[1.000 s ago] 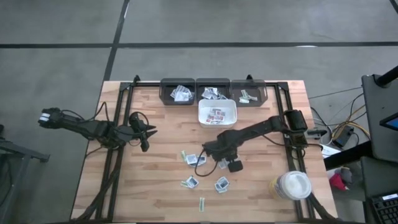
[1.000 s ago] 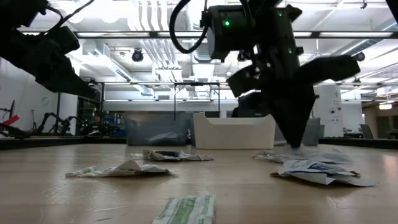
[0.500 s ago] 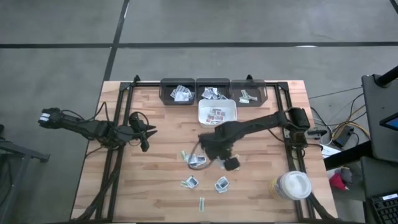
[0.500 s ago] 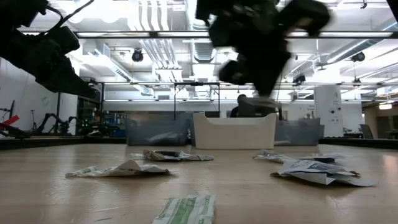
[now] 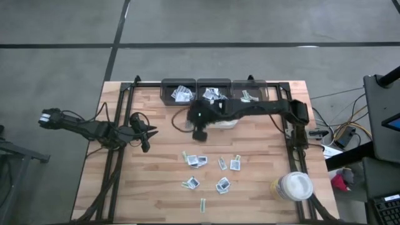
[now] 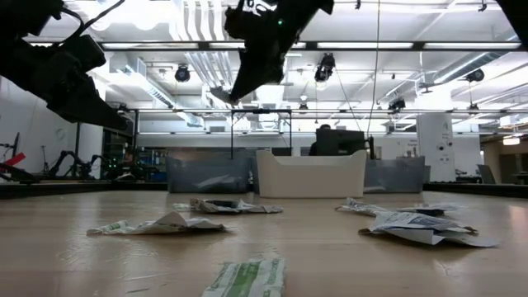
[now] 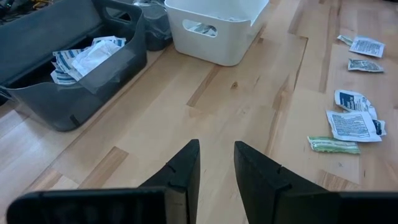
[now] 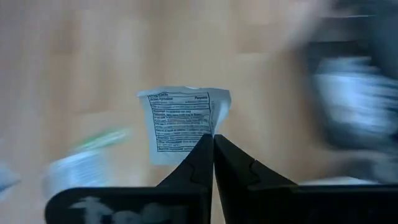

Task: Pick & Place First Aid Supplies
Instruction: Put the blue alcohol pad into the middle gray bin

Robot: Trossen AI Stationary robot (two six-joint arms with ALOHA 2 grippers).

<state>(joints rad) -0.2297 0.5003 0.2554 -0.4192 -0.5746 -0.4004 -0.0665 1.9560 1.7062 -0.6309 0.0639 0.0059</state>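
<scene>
Grey concrete floor [image 5: 62,37], crossed by dark seams, surrounds the light wooden bench [image 5: 162,187]. Beyond it, a workshop hall: white ceiling ducts [image 6: 198,33], strip lights [image 6: 429,47], a white pillar [image 6: 435,153].

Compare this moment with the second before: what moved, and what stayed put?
The right gripper, shut on a white packet, lifted off the loose packets mid-table and swung toward the far dark bins, past the white tray. The left gripper, open, stayed at the table's left; the jar did not move.
</scene>
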